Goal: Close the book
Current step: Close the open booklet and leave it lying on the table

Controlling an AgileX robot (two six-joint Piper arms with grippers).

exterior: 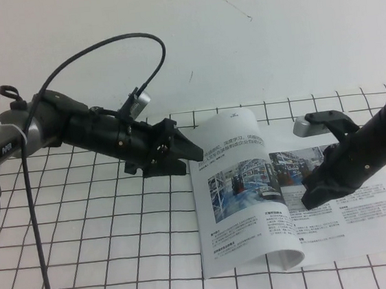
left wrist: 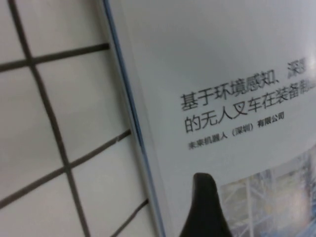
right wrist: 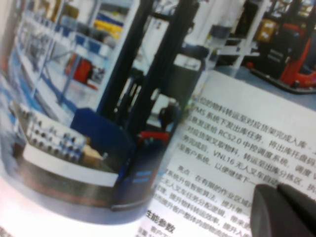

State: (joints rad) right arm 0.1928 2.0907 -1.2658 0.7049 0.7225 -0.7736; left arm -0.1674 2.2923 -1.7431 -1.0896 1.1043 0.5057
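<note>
The open book (exterior: 252,180) lies on the gridded table, its left page arched up and its lower edge curled. My left gripper (exterior: 190,148) is at the book's left edge near the far corner, open; one finger (left wrist: 205,207) shows over the page (left wrist: 222,74) and the other is out of sight. My right gripper (exterior: 309,200) is shut, its tips resting on the right page beside the photo. In the right wrist view both fingers (right wrist: 281,210) lie together on the printed text (right wrist: 237,128).
The white cloth with a black grid (exterior: 107,250) covers the table; a white wall stands behind. A black cable (exterior: 33,202) loops from the left arm down to the front edge. The right arm's wrist camera (exterior: 312,124) hangs over the book's far right part.
</note>
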